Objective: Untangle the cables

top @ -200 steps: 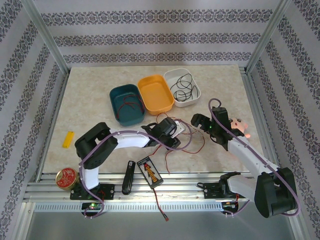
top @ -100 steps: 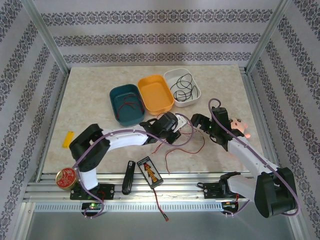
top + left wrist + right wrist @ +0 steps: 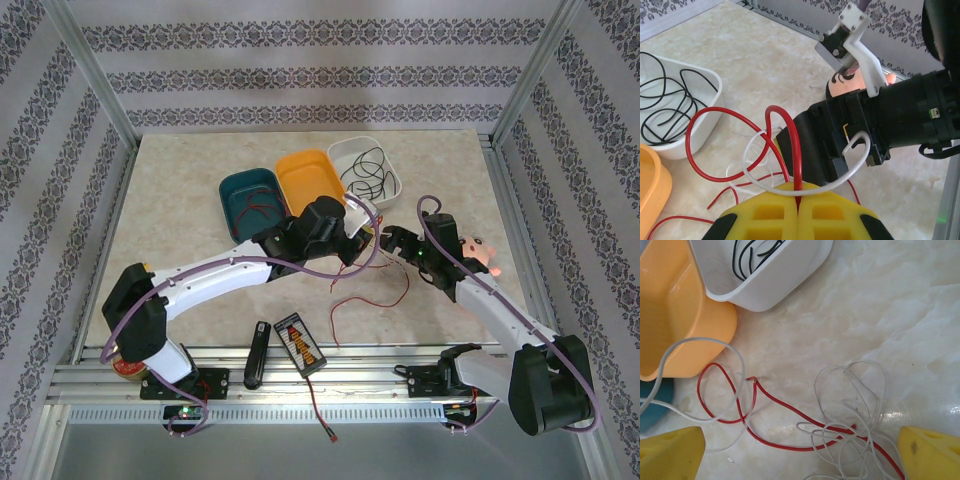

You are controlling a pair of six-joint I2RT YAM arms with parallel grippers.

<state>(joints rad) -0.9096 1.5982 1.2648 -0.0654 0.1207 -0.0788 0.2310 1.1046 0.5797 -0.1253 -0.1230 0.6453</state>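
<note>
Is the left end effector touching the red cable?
Touching. The left wrist view shows the red cable rising out of the seam of the shut left end effector, pinched there.

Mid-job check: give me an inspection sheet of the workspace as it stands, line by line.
Surface: marble-look table, no spills seen.
Job's things: black wire coiled in the white tray; a red strand in the teal tray; no wire seen in the orange tray; the red wire threads the white wire tangle on the table.
Clutter: pink toy, striped device, black handle.
Grippers: left gripper shut on the red wire; right gripper open above the tangle.
Cables: lilac arm cables run along both arms.
Surroundings: patterned walls, metal frame posts.
</note>
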